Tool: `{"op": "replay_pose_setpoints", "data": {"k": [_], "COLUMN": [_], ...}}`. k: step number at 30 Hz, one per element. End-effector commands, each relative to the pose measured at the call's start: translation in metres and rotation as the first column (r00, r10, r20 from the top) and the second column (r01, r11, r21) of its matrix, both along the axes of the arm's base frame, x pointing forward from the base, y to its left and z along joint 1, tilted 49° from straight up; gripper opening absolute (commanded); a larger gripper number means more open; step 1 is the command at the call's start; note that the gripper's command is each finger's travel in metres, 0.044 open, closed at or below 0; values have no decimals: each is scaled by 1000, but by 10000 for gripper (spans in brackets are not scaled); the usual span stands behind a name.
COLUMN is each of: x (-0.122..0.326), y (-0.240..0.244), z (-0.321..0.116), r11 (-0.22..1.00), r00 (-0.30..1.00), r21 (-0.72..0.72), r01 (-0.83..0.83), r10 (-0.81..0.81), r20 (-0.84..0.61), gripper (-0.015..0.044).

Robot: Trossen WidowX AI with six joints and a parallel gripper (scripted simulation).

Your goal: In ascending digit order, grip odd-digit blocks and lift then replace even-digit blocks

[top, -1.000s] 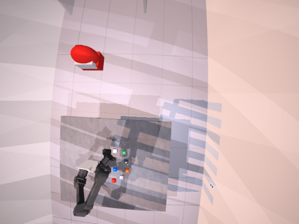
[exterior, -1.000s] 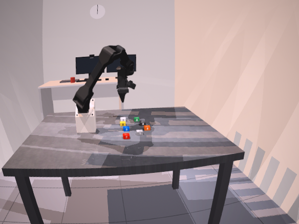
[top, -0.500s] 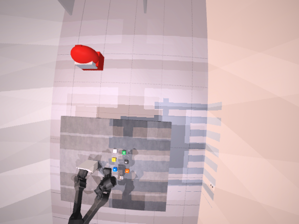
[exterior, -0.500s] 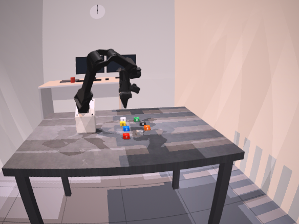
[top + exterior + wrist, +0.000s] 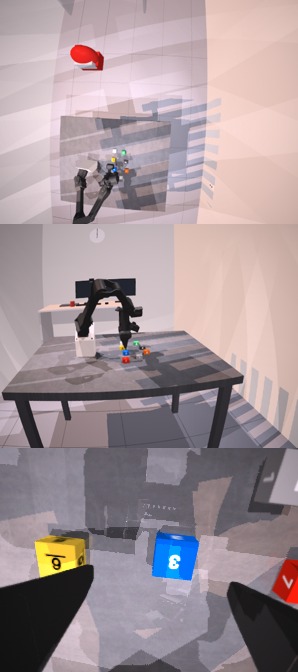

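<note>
Fingers (image 5: pixel 125 348) wide apart, nothing between them; tips point down toward the blue block (image 5: pixel 115 169) (image 5: pixel 125 353) (image 5: pixel 175 560), which sits flat on the counter (image 5: pixel 76 133) (image 5: pixel 122 396) (image 5: pixel 115 598), centre of the wrist frame, digit 3; yellow block (image 5: pixel 113 159) (image 5: pixel 122 348) (image 5: pixel 60 558) left in that frame, underlined 6 or 9, can't tell which; red block (image 5: pixel 125 360) (image 5: pixel 287 582) at its right edge, a 7; pale block (image 5: pixel 121 177) (image 5: pixel 139 356) (image 5: pixel 285 478) in its upper right corner, digit unclear; farther out, lower middle of the top frame, orange block (image 5: pixel 126 171) (image 5: pixel 146 352), black block (image 5: pixel 126 162) (image 5: pixel 142 347), green block (image 5: pixel 123 152) (image 5: pixel 135 343) and white block (image 5: pixel 114 151) (image 5: pixel 121 343), digits not safely readable; progress: looks like 3 is up, anything lower presumably done, but handled blocks end where they began, so layout proves nothing; left, by my read: grip and release 3 with no lift, then every higher digit, 7 included, lifting only evens.
</note>
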State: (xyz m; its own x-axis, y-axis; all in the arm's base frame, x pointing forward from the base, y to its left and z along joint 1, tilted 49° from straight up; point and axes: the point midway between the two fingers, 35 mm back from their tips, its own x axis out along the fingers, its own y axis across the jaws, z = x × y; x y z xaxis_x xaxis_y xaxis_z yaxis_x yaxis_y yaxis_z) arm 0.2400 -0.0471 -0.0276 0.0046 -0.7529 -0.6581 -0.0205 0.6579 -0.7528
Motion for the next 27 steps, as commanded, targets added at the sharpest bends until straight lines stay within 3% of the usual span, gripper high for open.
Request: {"op": "replay_pose_setpoints", "data": {"k": [1,23,27], "x": [-1,-2,-2], "y": [-5,-30,-30], "z": [-4,-25,-25], "r11": [1000,1000,1000], "r00": [1000,1000,1000], "r21": [-5,-7,-7], "r01": [-4,-4,-4], "r10": [4,4,4], "r20": [-7,-7,-7], "gripper": [400,400,295]}}
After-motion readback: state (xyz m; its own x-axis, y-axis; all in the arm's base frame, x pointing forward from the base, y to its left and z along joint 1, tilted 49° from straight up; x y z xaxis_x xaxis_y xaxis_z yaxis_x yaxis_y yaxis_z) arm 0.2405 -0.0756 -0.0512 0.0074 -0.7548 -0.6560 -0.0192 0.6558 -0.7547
